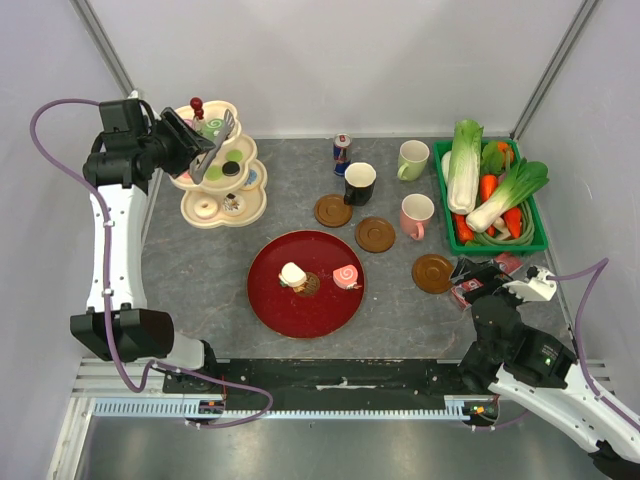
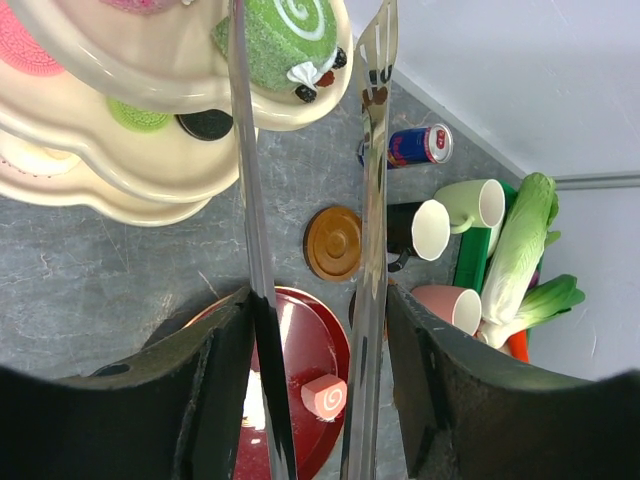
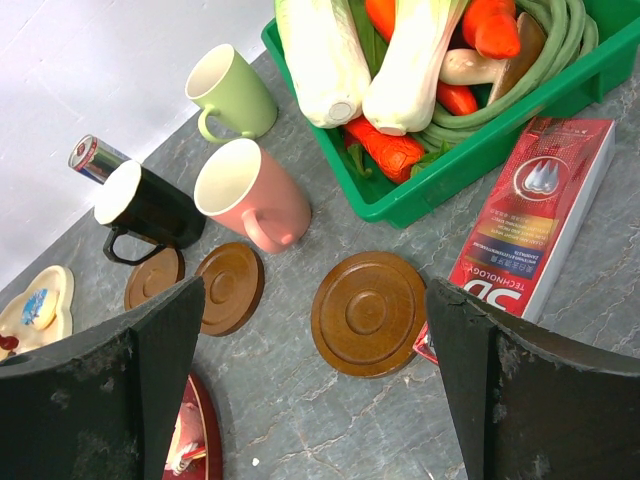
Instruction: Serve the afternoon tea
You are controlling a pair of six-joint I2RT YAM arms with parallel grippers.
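Note:
My left gripper (image 1: 190,140) is part open, holding metal tongs (image 2: 372,200), whose tips reach the top tier of the cream tiered stand (image 1: 190,212), either side of a green swirl roll (image 2: 285,35). Other pastries sit on the lower tiers. A pink swirl roll (image 1: 346,277) and a cream pastry (image 1: 293,275) lie on the red plate (image 1: 290,315). The black mug (image 1: 359,182), pale green mug (image 1: 413,159) and pink mug (image 1: 416,214) stand on the table. My right gripper (image 3: 315,300) is open and empty above a wooden coaster (image 3: 368,312).
Two more coasters (image 1: 333,210) (image 1: 375,234) lie by the mugs. A drink can (image 1: 342,152) stands behind the black mug. A green crate (image 1: 500,246) of vegetables is at the right. A red box (image 3: 535,215) lies beside my right gripper.

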